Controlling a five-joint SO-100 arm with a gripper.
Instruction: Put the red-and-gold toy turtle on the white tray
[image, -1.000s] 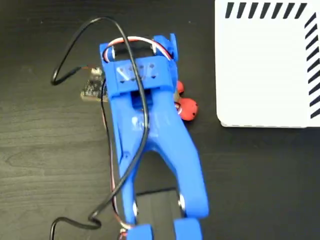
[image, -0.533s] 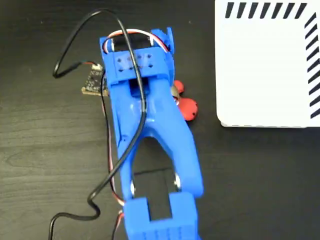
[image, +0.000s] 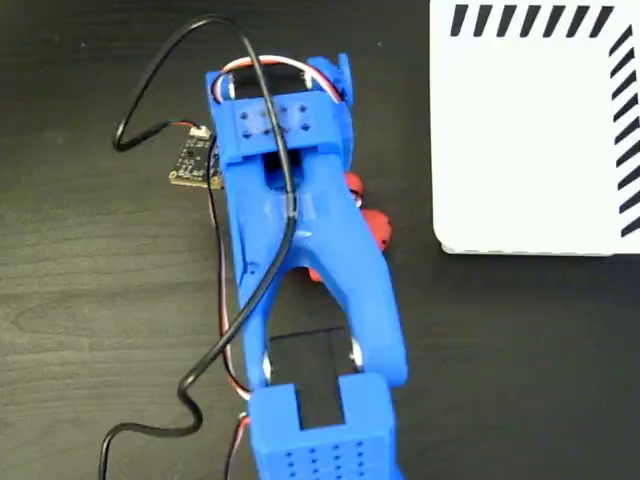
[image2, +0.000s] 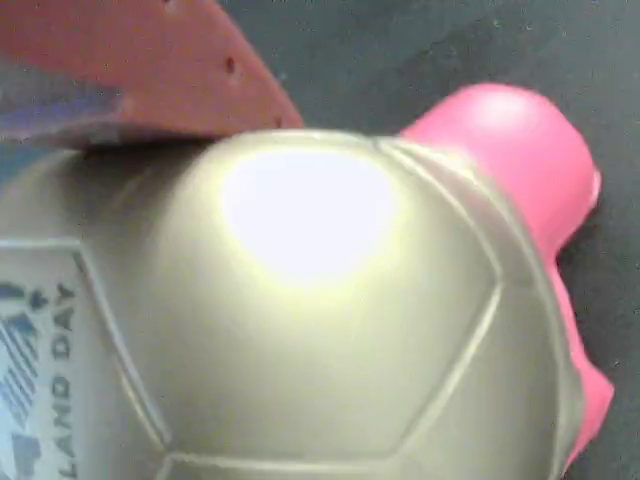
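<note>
The claw (image: 335, 190) sat directly over the red-and-gold toy turtle (image: 372, 226); its opening couldn't be told; the white tray (image: 520, 140) lay rightward.

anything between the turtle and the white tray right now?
Nothing. In the fixed view, only bare dark table separates the red-and-gold toy turtle, mostly hidden under the blue arm, from the white tray. The wrist view shows only the turtle up close.

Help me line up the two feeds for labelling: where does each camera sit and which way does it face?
Fixed view: overhead, looking straight down on the dark table, blue arm and white tray.
Wrist view: on the arm, pressed close to the turtle's gold shell; a reddish end effector finger shows.
Shared: the turtle, mostly hidden under the arm from above.
</note>
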